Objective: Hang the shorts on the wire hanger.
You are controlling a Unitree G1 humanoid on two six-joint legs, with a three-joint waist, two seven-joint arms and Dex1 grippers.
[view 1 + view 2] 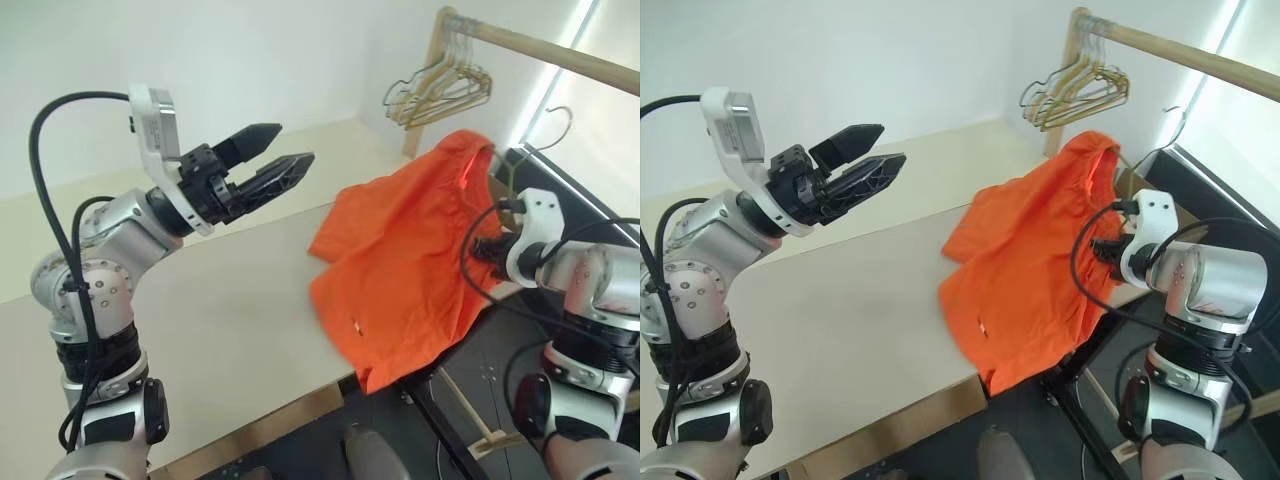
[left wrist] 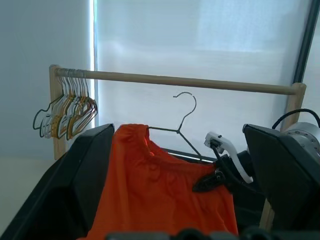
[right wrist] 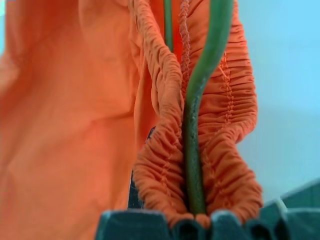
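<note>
One pair of bright orange shorts lies partly on the pale table and partly lifted, with the lower legs spread on the table corner and hanging a little over its near edge, while the gathered waistband rises toward about two o'clock of the head view. The waistband is threaded on the wire hanger, whose thin arm runs through the elastic and whose curved hook stands free above the cloth, below the wooden rail. The right gripper is at the three o'clock side of the shorts and is clenched on the bunched waistband together with the hanger wire; in the right wrist view the wire passes straight down between the closed fingers with orange gathers pressed on both sides. The left gripper is well apart from the shorts, at about nine o'clock of them, raised above the table with its jaws spread wide and nothing between them. A bunch of gold and dark hangers hangs at the end of the rail, beyond the shorts.
</note>
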